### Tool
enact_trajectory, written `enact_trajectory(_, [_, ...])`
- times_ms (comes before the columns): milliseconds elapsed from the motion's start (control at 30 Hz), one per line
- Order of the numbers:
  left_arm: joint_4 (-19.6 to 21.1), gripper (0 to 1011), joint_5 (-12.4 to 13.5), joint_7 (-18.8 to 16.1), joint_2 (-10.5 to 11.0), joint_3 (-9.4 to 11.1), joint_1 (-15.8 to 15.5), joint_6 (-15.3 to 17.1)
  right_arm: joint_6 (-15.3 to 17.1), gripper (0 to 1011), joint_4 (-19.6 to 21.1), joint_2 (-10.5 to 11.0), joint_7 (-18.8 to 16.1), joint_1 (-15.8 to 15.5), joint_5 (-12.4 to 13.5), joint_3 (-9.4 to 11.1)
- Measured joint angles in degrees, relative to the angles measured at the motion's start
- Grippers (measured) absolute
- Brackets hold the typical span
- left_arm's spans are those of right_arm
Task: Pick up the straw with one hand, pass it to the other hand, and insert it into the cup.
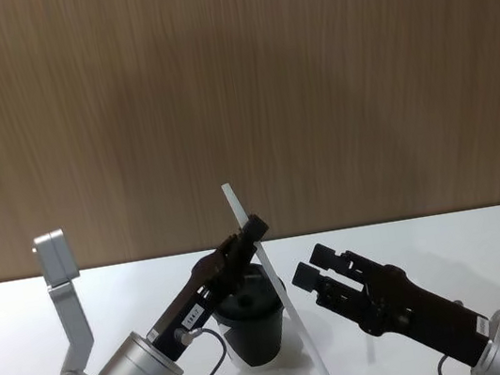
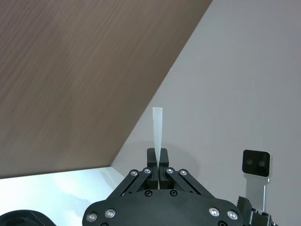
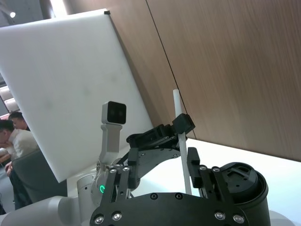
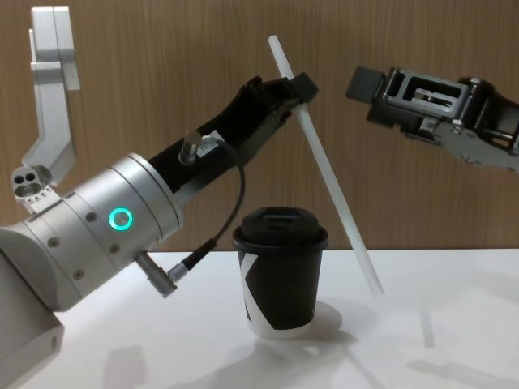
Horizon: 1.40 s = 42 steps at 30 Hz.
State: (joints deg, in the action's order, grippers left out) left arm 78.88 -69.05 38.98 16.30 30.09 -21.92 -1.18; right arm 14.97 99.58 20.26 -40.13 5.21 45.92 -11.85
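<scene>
Currently my left hand (image 4: 296, 85) is clenched on the straw (image 4: 332, 186) near its top, its long axis slanting down so the lower tip hangs beside the cup (image 4: 280, 284), toward my released right hand (image 1: 312, 266), not over the lid (image 4: 280, 224).

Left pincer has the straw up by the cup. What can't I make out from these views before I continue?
Chest view: the opening in the lid of the cup, because the lid is seen side-on.
Head view: the same opening, covered by the left pincer.
Left wrist view: the straw below the grip, behind the pincer's body.
Right wrist view: the straw's lower end, behind the right pincer's body.
</scene>
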Motion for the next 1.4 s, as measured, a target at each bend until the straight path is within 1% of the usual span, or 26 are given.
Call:
enact_trajectory(200, [1.53, 18, 0.44, -0.91, 0.71, -0.25, 0.21, -0.9, 0.03, 784, 0.0, 0.04, 0.05, 0.03, -0.03, -0.05])
enact_trajectory(233, [1.91, 18, 0.68, -1.1, 0.87, -0.31, 0.21, -1.05, 0.04, 799, 0.0, 0.04, 0.06, 0.04, -0.03, -0.06])
enact_trajectory(267, [2.53, 18, 1.09, -1.41, 1.15, -0.4, 0.21, -1.25, 0.04, 840, 0.0, 0.05, 0.06, 0.05, -0.04, -0.06])
enact_trajectory(300, [2.88, 18, 1.4, -1.62, 1.31, -0.44, 0.2, -1.37, 0.04, 840, 0.0, 0.05, 0.07, 0.05, -0.04, -0.07])
enact_trajectory(333, [3.21, 18, 1.64, -1.79, 1.52, -0.5, 0.16, -1.46, 0.04, 892, 0.0, 0.06, 0.07, 0.05, -0.04, -0.07])
enact_trajectory(467, [5.94, 18, 3.33, -3.0, 2.66, -0.84, -0.17, -1.86, 0.06, 998, 0.0, 0.08, 0.1, 0.06, -0.07, -0.1])
enact_trajectory(567, [7.38, 18, 4.33, -3.7, 3.33, -1.02, -0.43, -1.92, 0.05, 1001, 0.0, 0.1, 0.12, 0.06, -0.08, -0.1])
enact_trajectory(600, [8.61, 18, 4.99, -4.17, 3.88, -1.16, -0.66, -1.92, 0.06, 1001, 0.0, 0.1, 0.13, 0.06, -0.08, -0.1])
enact_trajectory(767, [11.96, 18, 7.31, -5.96, 5.59, -1.52, -1.38, -1.45, 0.05, 1001, 0.0, 0.11, 0.14, 0.05, -0.08, -0.1])
enact_trajectory(867, [14.03, 18, 8.75, -7.12, 6.71, -1.68, -1.84, -0.72, 0.05, 1001, 0.0, 0.11, 0.14, 0.06, -0.09, -0.1])
enact_trajectory(900, [15.18, 18, 9.57, -7.79, 7.37, -1.75, -2.13, -0.23, 0.06, 1001, 0.0, 0.11, 0.14, 0.06, -0.09, -0.1])
enact_trajectory(933, [15.18, 18, 9.57, -7.79, 7.37, -1.75, -2.13, -0.23, 0.06, 1001, 0.0, 0.11, 0.14, 0.06, -0.08, -0.1])
enact_trajectory(1033, [17.54, 18, 11.35, -9.2, 8.88, -1.84, -2.75, 1.02, 0.05, 1001, 0.0, 0.11, 0.14, 0.06, -0.08, -0.1])
enact_trajectory(1300, [21.26, 18, 15.0, -12.0, 11.66, -1.86, -4.1, 4.18, 0.05, 1001, 0.0, 0.11, 0.14, 0.06, -0.08, -0.1])
enact_trajectory(1400, [21.88, 18, 15.64, -12.62, 12.05, -1.97, -4.28, 4.76, 0.05, 1001, 0.0, 0.11, 0.13, 0.06, -0.08, -0.1])
